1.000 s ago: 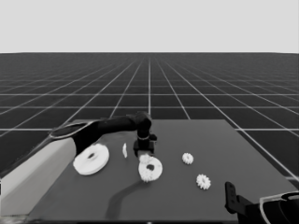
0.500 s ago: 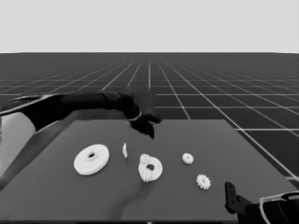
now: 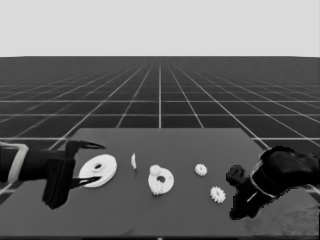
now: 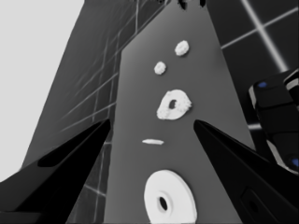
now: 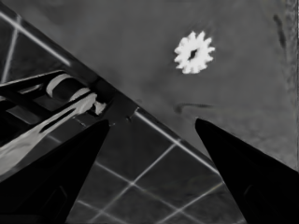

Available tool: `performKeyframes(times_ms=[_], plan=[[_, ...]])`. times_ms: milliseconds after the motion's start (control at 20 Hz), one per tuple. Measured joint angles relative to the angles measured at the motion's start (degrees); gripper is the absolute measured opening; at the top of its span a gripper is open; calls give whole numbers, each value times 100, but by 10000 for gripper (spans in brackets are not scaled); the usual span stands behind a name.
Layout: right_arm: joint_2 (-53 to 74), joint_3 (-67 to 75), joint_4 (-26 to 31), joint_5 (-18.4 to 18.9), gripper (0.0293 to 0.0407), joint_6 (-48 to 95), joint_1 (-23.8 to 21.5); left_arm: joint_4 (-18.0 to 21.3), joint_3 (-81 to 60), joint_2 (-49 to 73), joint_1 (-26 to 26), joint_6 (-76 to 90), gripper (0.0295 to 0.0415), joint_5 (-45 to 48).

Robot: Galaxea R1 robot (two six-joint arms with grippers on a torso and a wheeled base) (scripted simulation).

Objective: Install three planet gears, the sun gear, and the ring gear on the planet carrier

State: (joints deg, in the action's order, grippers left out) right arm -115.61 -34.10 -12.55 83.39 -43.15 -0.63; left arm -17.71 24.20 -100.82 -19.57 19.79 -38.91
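From the head camera I see the left gripper (image 3: 89, 164) parked over the table's (image 3: 165, 210) left end, its fingers spread wide, one beyond the far edge and one over the near edge of the larger round part (image 3: 99, 170), which lies flat on the table and is not held. Just right of it stands the thin white piece (image 3: 133, 160). Near the middle lies the smaller round part (image 3: 161, 180) with two gears seated on it, one at its far rim and one at its near rim. Two loose gears rest farther right: one (image 3: 201, 170) farther back, the other (image 3: 217, 194) nearer, just beside the right gripper (image 3: 239, 197), which reaches in from the lower right; I cannot tell its fingers here.

On the left wrist camera the fingers (image 4: 74, 158) stand well apart, with the larger round part (image 4: 169, 198) between them, then the thin white piece (image 4: 153, 141), the smaller round part (image 4: 173, 105) and both loose gears (image 4: 160, 68) (image 4: 182, 47).

On the right wrist camera the fingers (image 5: 243, 163) are apart, with nothing between them; one gear (image 5: 194, 52) lies near the table's edge.
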Motion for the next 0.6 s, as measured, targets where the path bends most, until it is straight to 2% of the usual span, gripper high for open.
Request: performKeyframes(times_ms=[50, 100, 200, 300, 450, 500, 550, 600], plan=[[-1210, -1852, 1034, 219, 392, -887, -1076, -3, -11, 11, -2, 13, 385, 6], [-1918, -3278, 1238, 414, 389, -1102, -1200, -4, -17, 18, -2, 20, 385, 10], [-2682, -4912, 1342, 638, 385, -1128, -1202, -5, -23, 24, -3, 27, 385, 14], [-3005, -5608, 1359, 723, 385, -1068, -1189, -6, -25, 26, -4, 30, 385, 15], [-3159, -5940, 1360, 760, 385, -1022, -1179, -6, -26, 26, -4, 31, 385, 15], [-3159, -5937, 643, 238, 385, -1028, -481, -6, -26, 26, -4, 31, 385, 15], [-3259, -6175, 223, -85, 385, -943, 174, -6, -26, 27, -4, 31, 385, 15], [-3389, -6482, 9, -296, 385, -817, 527, -6, -26, 27, -4, 31, 385, 15]])
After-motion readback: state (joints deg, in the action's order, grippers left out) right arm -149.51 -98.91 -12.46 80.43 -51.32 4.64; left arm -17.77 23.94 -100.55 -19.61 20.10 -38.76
